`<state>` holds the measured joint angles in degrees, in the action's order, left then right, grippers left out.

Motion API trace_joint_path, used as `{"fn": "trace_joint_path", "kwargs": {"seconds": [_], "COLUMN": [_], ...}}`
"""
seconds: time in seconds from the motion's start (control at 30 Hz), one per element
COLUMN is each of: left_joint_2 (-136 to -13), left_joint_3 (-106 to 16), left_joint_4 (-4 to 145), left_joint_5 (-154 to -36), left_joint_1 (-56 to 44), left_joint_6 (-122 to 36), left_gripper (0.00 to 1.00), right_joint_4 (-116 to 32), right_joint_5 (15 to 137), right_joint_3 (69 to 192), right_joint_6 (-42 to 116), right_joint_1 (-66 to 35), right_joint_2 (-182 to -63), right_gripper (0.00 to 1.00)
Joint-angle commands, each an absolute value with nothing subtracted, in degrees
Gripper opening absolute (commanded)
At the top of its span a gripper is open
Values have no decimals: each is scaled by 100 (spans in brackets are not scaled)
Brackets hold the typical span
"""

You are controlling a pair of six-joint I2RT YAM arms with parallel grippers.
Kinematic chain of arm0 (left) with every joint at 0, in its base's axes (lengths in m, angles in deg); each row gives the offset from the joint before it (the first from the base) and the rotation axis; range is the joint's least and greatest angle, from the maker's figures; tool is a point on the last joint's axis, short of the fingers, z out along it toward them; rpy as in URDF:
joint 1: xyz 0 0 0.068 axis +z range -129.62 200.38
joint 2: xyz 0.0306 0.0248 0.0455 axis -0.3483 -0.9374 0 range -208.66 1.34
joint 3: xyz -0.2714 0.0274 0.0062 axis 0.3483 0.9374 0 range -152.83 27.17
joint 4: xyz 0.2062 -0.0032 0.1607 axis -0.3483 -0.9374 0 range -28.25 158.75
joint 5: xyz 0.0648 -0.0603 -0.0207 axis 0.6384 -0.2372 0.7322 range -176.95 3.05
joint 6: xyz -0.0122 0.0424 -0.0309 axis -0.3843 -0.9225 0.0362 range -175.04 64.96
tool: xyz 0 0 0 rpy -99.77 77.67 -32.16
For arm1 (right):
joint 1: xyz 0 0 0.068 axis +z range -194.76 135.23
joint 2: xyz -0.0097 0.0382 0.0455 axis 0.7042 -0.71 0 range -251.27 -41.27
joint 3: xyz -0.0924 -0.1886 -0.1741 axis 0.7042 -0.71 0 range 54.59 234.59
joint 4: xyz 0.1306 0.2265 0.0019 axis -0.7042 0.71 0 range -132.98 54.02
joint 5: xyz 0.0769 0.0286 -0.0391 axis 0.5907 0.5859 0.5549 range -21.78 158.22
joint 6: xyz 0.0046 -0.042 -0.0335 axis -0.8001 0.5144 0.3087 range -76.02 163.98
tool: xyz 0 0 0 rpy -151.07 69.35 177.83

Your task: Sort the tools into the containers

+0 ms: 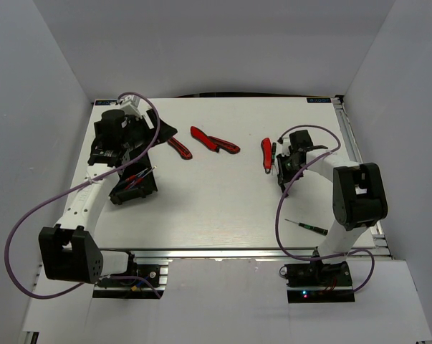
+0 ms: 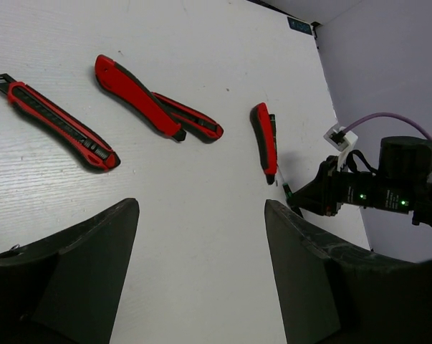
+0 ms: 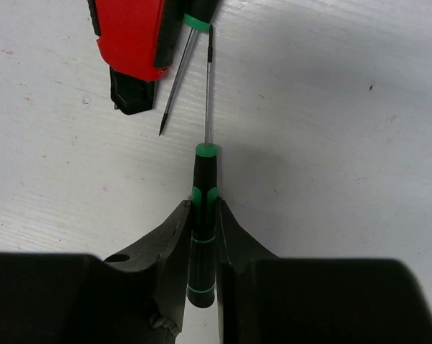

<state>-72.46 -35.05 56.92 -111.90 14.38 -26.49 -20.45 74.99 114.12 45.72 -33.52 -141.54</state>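
Pick-up step: the right gripper point(image 3: 203, 211) is clenched on a black-green screwdriver point(image 3: 205, 168) toward the worktop's right edge, beside a red tool point(image 3: 133, 36). Next it likely needs lifting and carrying to the bin point(image 1: 122, 195) by the left edge. The left gripper point(image 2: 201, 272) hangs spread, empty.

The right hand point(image 3: 203, 206) grips a black-and-green screwdriver point(image 3: 205, 168) by its handle, one finger point(image 3: 174, 233) pressed to each side. The thin shaft points straight away from the hand over the white counter point(image 3: 330, 129), and its dark tip lies just beside the green collar of a second screwdriver point(image 3: 195, 20). That one slants the other way, its point aimed back toward the hand. Just left of it lies a red knife point(image 3: 130, 32), black end nearest the hand. Whether knife and shaft touch is unclear.
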Motion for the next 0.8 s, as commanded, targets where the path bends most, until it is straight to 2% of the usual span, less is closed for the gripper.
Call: {"fn": "trace_joint_path", "kwargs": {"seconds": [0.0, 0.1, 0.2, 0.37, 0.53, 0.77], "left_joint_2": [-7170, -7178, -7266, -7529, -8126, -8890], "left_joint_3": [-3444, -3409, -3330, -3102, -2715, -3074], "left_joint_4": [5943, 6084, 6251, 6637, 7691, 8150], "left_joint_5": [-11384, -11507, -11700, -12324, -13132, -13142], "left_joint_1": [1440, 1440, 1440, 1449, 1301, 571], "left_joint_6": [-2446, -2323, -2078, -1316, -329, 33], "left_gripper": [82, 82, 83, 87, 90, 92], "right_joint_4": [-1767, -1731, -1679, -1520, -1564, -1652], "right_joint_5": [7411, 7289, 7270, 7402, 7972, 10684], "right_joint_3": [11146, 11120, 11137, 11461, 11796, 12183], "right_joint_6": [4442, 4442, 4442, 4495, 4723, 4846], "right_joint_1": [-3351, -3386, -3474, -3764, -3826, -3721], "right_joint_2": [-14217, -14138, -14068, -13892, -13550, -13452], "right_gripper": [20, 8, 0, 0, 0, 0]}}
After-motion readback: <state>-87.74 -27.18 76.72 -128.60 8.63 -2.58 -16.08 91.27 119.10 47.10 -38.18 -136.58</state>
